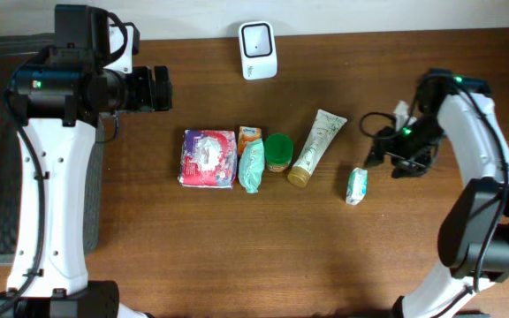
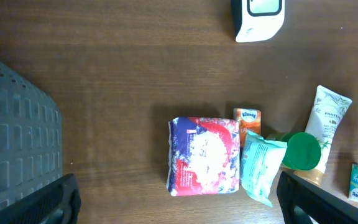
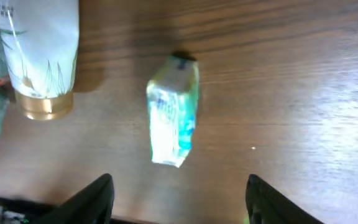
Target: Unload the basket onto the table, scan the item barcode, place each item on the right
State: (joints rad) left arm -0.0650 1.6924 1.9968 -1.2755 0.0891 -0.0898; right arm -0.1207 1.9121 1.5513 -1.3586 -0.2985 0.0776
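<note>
Found small packet point(image 3: 174, 112) on bench point(image 1: 237, 256), right of lotion tube point(image 1: 318, 146), just beside right claw point(image 3: 179, 202), spread and empty. Noted left claw point(image 1: 160, 88) spread too. Judged light, soft, slippery; best pinched across long sides.

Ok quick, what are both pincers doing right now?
Left pincer: open, holding nothing.
Right pincer: open, empty, above the small packet.
</note>
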